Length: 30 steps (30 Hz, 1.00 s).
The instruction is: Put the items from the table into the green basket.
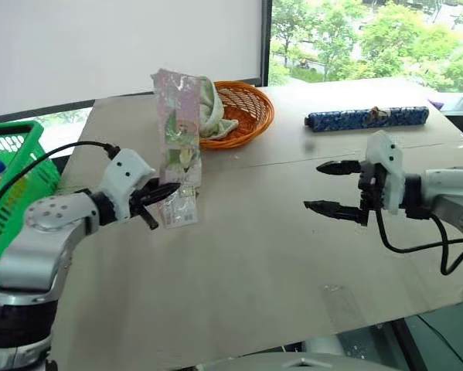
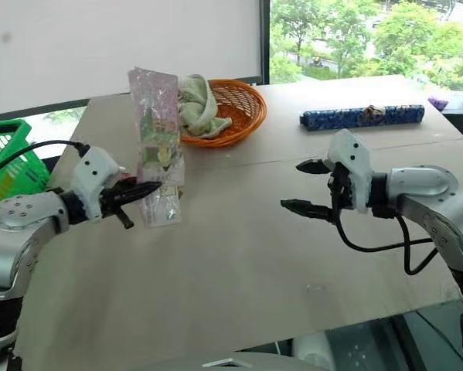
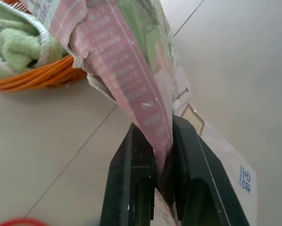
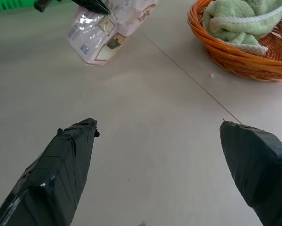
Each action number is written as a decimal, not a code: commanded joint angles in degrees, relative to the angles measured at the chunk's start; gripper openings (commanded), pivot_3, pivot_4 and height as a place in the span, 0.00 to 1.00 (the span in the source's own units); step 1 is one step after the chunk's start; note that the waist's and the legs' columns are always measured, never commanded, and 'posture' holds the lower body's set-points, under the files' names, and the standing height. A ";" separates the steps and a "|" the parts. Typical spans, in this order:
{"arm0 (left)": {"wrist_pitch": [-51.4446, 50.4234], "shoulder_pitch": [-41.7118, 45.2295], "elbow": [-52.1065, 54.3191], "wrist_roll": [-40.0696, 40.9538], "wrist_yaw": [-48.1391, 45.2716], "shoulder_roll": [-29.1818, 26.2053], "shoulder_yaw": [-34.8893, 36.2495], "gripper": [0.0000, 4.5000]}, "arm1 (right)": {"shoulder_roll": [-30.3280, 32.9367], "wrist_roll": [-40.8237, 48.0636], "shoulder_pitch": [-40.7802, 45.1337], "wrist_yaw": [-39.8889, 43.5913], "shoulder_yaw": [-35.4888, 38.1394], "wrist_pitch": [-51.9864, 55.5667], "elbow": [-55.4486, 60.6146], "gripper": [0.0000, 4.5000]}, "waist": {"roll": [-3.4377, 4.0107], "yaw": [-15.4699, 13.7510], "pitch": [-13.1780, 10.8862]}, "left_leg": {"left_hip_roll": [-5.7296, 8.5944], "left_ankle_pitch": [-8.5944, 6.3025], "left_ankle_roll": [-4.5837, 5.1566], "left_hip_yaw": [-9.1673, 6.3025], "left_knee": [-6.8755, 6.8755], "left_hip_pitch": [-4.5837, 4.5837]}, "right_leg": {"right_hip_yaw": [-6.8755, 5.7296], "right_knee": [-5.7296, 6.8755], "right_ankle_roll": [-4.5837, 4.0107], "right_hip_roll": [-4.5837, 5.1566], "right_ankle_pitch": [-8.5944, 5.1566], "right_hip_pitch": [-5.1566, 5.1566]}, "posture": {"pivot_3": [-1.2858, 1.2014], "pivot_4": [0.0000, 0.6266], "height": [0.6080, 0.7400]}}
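My left gripper (image 1: 160, 198) is shut on the lower part of the long pink floral packet (image 1: 178, 127), which stands upright above the left side of the table (image 1: 254, 270). In the left wrist view the packet (image 3: 141, 94) is pinched between both black fingers (image 3: 131, 188). The green basket (image 1: 18, 158) stands off the table's left edge, beside my left arm, with something blue inside. The dark blue patterned roll (image 1: 366, 117) lies at the far right of the table. My right gripper (image 1: 333, 186) hovers open over the table's right side, holding nothing.
A round orange wicker bowl (image 1: 250, 116) with a green cloth (image 1: 212, 108) sits at the back, just behind the packet. A seam line runs across the tabletop. The table's near edge lies below both arms. A cable hangs from each wrist.
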State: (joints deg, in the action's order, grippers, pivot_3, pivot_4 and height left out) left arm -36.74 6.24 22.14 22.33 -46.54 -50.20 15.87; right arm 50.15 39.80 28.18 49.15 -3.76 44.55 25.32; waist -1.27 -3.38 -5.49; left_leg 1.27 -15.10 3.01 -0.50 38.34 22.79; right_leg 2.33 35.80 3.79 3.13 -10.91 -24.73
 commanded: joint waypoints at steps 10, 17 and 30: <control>2.22 23.16 -26.82 -3.51 27.59 -0.25 19.89 0.00 | -18.23 -1.83 24.38 1.41 -3.47 -5.45 -5.16 1.00 | -0.26 -1.92 0.58 | -0.14 0.39 -0.64 -0.48 -0.12 -0.10 | -0.45 0.13 -0.51 -0.53 0.43 0.00 | 0.61 0.00 1.00; 19.57 30.01 -53.20 -15.63 33.88 -13.61 14.94 0.00 | -21.37 -4.58 28.80 0.87 -3.47 -6.47 -7.62 1.00 | -0.90 -2.75 1.01 | -0.15 0.56 -0.98 -0.92 -0.35 0.01 | -0.98 0.03 -0.72 -0.57 0.54 -0.03 | 0.61 0.00 1.00; 36.48 29.47 -80.83 -24.93 27.81 -24.68 3.03 0.00 | -23.17 -5.12 28.50 2.35 -3.43 -6.74 -6.82 1.00 | -1.31 -3.80 1.42 | -0.18 0.60 -1.60 -0.95 -0.58 0.06 | -1.45 0.08 -0.89 -0.52 0.56 -0.04 | 0.61 0.00 1.00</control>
State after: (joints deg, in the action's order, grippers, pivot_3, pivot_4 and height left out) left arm -2.54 35.58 -58.70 -2.31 -17.64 -72.89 19.23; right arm 26.62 34.49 55.82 51.02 -8.37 38.68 17.04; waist -2.58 -7.17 -4.07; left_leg 1.07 -14.49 1.41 -1.46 37.75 22.85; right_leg 0.84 35.89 2.88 2.61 -10.36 -24.77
